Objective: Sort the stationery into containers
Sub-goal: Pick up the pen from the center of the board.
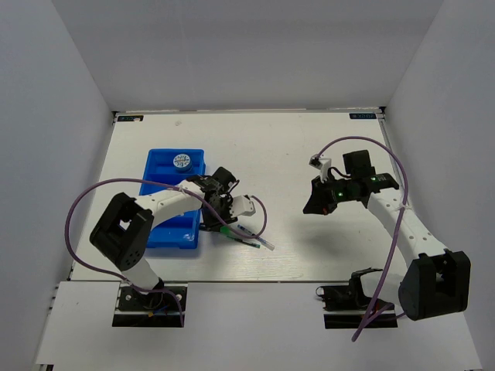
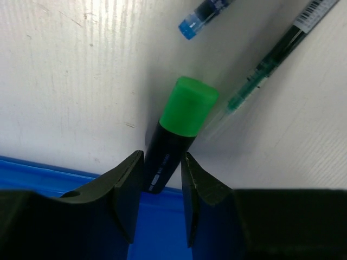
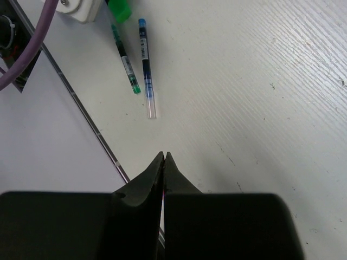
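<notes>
A short black marker with a green cap (image 2: 187, 108) lies at the right rim of the blue tray (image 2: 54, 173), its black end sticking over the rim. My left gripper (image 2: 162, 162) is shut on that black end, both fingers against its sides. Two thin pens lie just past it on the table: one with green ink (image 2: 260, 70) and one with a blue tip (image 2: 198, 19). From above, the left gripper (image 1: 219, 212) is beside the tray (image 1: 166, 224), which holds a blue-and-white roll (image 1: 181, 161) at its far end. My right gripper (image 3: 164, 157) hangs shut and empty over bare table, to the right (image 1: 313, 207).
The right wrist view shows the table's near edge strip (image 3: 81, 108) close to the two pens (image 3: 126, 62) and the green cap (image 3: 120, 10). White walls enclose the table on three sides. A purple cable (image 1: 259, 209) loops near the left wrist.
</notes>
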`<state>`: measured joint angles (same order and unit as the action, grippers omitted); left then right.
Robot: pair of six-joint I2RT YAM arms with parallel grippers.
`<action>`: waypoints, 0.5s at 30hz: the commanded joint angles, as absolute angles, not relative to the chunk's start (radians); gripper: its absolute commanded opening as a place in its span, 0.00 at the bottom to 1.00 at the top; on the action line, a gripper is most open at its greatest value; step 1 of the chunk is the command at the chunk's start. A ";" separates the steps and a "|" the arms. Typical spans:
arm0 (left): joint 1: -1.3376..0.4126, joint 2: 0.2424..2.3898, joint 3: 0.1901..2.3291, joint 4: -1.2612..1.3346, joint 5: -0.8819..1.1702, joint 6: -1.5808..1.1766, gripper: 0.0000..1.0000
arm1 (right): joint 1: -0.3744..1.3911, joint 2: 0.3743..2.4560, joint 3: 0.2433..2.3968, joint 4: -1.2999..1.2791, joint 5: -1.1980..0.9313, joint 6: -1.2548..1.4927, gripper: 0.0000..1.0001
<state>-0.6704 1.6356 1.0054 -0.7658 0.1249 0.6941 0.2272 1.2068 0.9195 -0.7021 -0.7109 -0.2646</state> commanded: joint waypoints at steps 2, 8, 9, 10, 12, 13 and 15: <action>-0.660 1.655 0.991 -0.710 0.115 0.719 0.46 | 0.207 1.186 0.911 -0.701 -0.775 -0.267 0.00; -0.680 1.695 0.988 -0.710 0.112 0.710 0.51 | 0.183 1.187 0.908 -0.704 -0.787 -0.272 0.00; -0.681 1.698 0.985 -0.704 0.106 0.709 0.53 | 0.186 1.192 0.908 -0.704 -0.790 -0.273 0.00; -0.687 1.703 0.974 -0.706 0.101 0.709 0.53 | 0.176 1.192 0.910 -0.707 -0.796 -0.275 0.00; -0.689 1.713 0.965 -0.693 0.100 0.698 0.53 | 0.172 1.195 0.910 -0.709 -0.801 -0.275 0.00; -0.693 1.716 0.959 -0.683 0.091 0.695 0.53 | 0.169 1.196 0.907 -0.709 -0.807 -0.278 0.00; -0.693 1.733 0.950 -0.667 0.089 0.678 0.50 | 0.167 1.195 0.910 -0.713 -0.808 -0.281 0.00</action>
<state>-0.6838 1.6939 0.9974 -0.7170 0.0860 0.6922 0.1753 1.2068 0.9180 -0.7052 -0.7700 -0.2687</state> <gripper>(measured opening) 0.513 0.001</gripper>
